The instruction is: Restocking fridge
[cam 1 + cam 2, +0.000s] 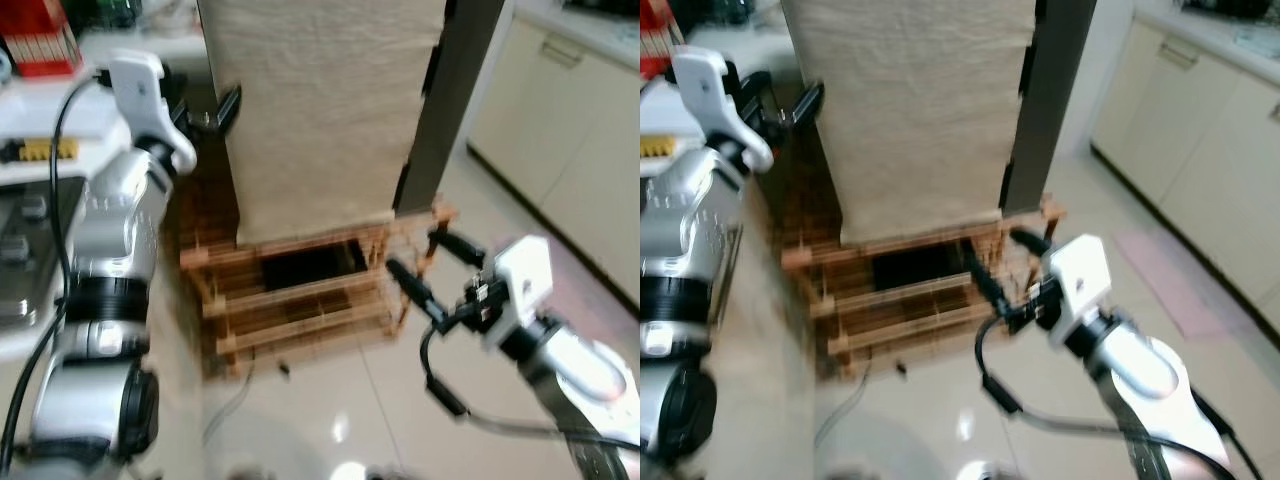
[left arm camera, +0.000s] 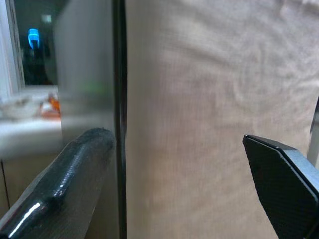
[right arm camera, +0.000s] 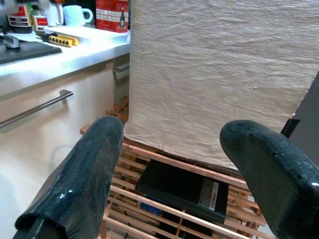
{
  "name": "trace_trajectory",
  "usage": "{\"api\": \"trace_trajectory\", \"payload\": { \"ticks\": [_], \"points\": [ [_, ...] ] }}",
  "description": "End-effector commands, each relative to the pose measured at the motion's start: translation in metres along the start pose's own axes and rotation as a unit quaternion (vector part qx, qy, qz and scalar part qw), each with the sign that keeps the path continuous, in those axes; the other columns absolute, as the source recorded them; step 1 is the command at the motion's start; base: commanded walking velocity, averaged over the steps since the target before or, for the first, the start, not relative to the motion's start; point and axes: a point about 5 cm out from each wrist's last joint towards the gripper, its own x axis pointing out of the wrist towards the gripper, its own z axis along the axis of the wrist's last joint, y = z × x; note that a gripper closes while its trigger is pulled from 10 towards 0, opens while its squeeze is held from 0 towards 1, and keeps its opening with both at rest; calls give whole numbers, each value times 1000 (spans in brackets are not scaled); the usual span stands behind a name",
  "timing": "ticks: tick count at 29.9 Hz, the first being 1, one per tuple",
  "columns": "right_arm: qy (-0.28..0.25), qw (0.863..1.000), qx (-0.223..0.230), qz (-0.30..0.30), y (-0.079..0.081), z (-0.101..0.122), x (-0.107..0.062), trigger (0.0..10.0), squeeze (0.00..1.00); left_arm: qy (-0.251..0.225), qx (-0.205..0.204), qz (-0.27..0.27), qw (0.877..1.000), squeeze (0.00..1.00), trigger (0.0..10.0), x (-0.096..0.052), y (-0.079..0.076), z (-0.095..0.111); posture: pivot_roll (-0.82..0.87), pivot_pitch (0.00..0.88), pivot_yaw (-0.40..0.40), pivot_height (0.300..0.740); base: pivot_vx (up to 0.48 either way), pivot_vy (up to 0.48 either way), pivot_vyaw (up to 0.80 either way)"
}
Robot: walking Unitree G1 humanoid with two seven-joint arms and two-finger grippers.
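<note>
Both grippers are sitting spread and empty: left gripper (image 1: 215,112) is reaching up beside the cloth-covered fridge (image 1: 320,110), probably hunting its door edge; right gripper (image 1: 437,272) is hovering by the wooden rack (image 1: 290,300) underneath.

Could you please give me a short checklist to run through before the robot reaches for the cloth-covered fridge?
1. Left gripper open: ok, fingers spread beside the cloth cover.
2. Right gripper open: ok, hovering by the wooden rack.
3. Both grippers empty: ok.
4. Door handle located: cannot tell, the cloth hides the front.
5. Fridge door shut: cannot tell.
6. Sharp view: not ok, head views are blurred.
</note>
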Motion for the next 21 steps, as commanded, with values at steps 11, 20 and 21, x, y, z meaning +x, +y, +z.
{"api": "trace_trajectory", "payload": {
  "ticks": [11, 20, 21],
  "points": [
    [4, 996, 20, -85, 1, -6, 1, 10000, 0, 16, 25, -46, 999, 0, 10000, -35, -44, -22, -41, 49, -2, 740, 0, 0, 0],
    [-6, 997, 18, -75, 1, -3, 6, 10000, 0, -14, 0, 9, 1000, 396, 10000, -34, -31, -8, -33, 46, -11, 740, 0, 0, 0],
    [-7, 997, 17, -76, 0, -2, 6, 10000, 0, -16, -5, 8, 1000, 1000, 10000, -33, -31, -6, -34, 46, -11, 740, 0, 0, 0]
  ]
}}
